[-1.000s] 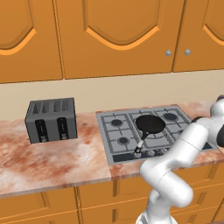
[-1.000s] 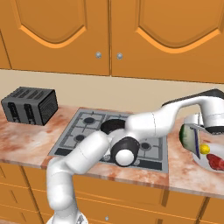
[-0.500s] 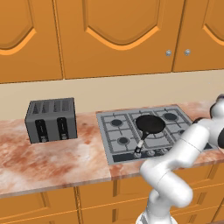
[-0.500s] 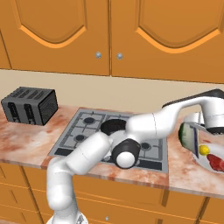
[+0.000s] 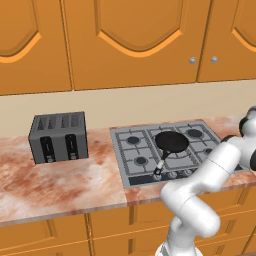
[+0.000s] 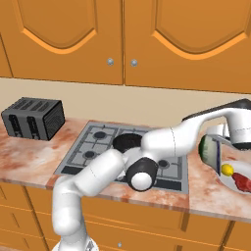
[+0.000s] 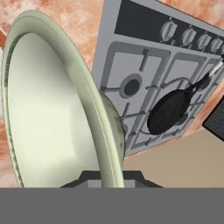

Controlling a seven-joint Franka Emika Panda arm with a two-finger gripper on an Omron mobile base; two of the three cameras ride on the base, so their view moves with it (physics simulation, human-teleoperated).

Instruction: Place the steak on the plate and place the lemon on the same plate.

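Gripper (image 6: 215, 142): at 3 o'clock in right base view, over the plate; jaws pinched tight on the bowl's rim. In hand view the rim runs down between the tips.
Bowl (image 7: 52, 109): pale greenish-white, held on edge, hollow facing 9 o'clock in hand view. In right base view it (image 6: 210, 151) stands tilted just above the plate's 9 o'clock side.
Plate (image 6: 226, 182): white, on counter at 4 o'clock of right base view, partly cut by frame edge.
Lemon (image 6: 226, 169): yellow, on the plate, just beside the bowl at bowl's 4 o'clock.
Steak (image 6: 241, 181): red, on the plate, at lemon's 4 o'clock, close to it; touching or not, cannot tell.
Pan (image 5: 171, 143): black, on hob, handle toward 7 o'clock in left base view.
Hob (image 5: 150, 155): grey, centre of counter.
Toaster (image 5: 59, 136): dark grey, 9 o'clock of hob, well apart.
Counter (image 5: 60, 182): reddish marble.
Change vs. earlier: bowl more upright and a bit higher than 1 s ago; lemon, then plainly visible beside the rim, still is. Steak, pan, toaster unmoved.
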